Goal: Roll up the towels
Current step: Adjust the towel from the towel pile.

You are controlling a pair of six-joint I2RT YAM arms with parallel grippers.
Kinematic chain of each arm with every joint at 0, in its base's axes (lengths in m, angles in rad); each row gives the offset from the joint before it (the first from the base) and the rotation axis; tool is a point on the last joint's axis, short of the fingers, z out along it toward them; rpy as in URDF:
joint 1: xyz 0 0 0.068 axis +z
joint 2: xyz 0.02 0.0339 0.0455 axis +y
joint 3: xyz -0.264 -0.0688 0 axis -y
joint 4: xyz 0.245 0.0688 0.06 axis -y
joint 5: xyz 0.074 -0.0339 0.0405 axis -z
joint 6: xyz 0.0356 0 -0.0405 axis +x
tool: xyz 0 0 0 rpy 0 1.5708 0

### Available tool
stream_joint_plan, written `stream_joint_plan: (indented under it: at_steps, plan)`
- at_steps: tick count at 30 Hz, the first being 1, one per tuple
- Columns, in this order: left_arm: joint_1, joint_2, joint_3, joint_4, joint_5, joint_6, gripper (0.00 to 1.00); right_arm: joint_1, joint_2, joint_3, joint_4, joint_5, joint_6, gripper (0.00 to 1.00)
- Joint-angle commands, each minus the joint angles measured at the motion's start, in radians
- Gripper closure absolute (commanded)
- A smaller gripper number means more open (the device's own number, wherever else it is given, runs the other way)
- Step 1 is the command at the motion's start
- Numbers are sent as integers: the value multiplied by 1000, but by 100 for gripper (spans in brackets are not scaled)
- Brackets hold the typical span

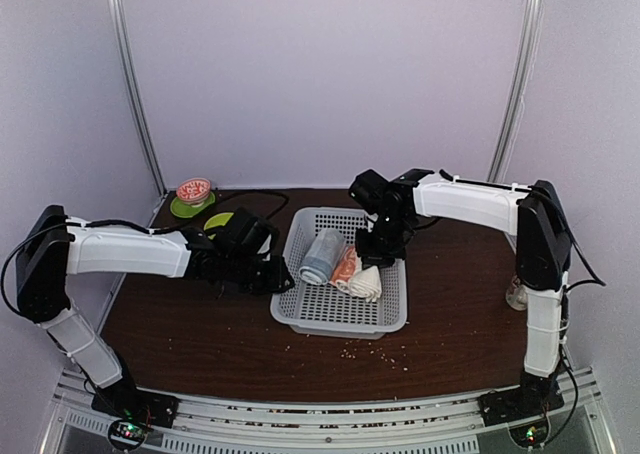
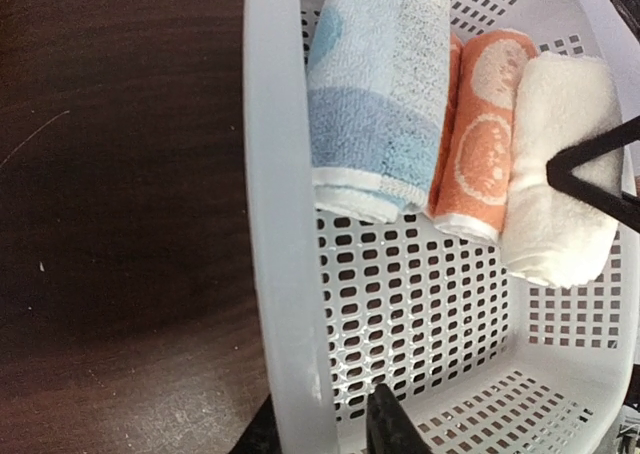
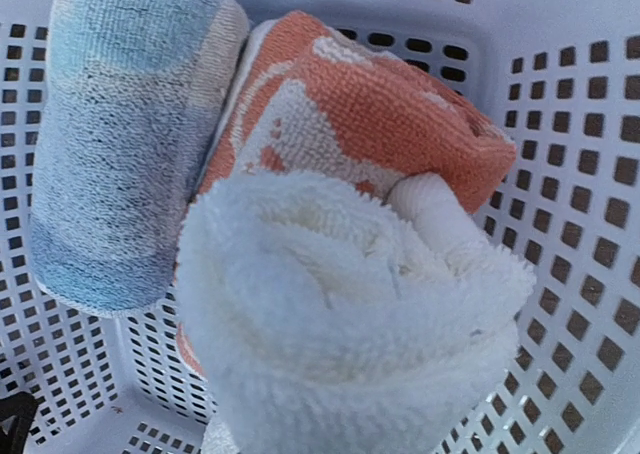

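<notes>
Basket (image 2: 275, 224) holds cream towel (image 2: 560, 104) at 3 o'clock of orange towel (image 2: 485, 134). Left fingers (image 2: 385, 424) straddle its rim, right fingers (image 1: 382, 246) hold the cream towel; left grip unclear.

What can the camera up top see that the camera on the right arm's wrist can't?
Only the top view shows the left arm and the right arm, the brown table with little light specks on it, and a green dish at the far left corner. Only the right wrist view shows the fluffy loops and rolled-up end of the cream-white towel, and the white prints on the salmon-orange towel. Both show those two rolled towels lying beside the grey-blue rolled towel in the white basket.
</notes>
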Motion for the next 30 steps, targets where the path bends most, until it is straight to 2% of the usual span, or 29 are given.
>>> stream_joint_plan:
  at_steps: [1, 15, 23, 30]
  plan:
    - [4, 8, -25, 62, 34, -16, 75, -3, 20, 37, 101, -97, 19, 100]
    - [5, -1, -51, 54, 20, -32, 78, 17, 117, 126, 259, -261, 34, 100]
    - [5, 1, -48, 54, 6, -45, 78, 6, -18, 168, 175, -223, 5, 100]
    - [5, 11, -48, 62, 9, -52, 78, -22, -161, 87, 45, -94, -15, 100]
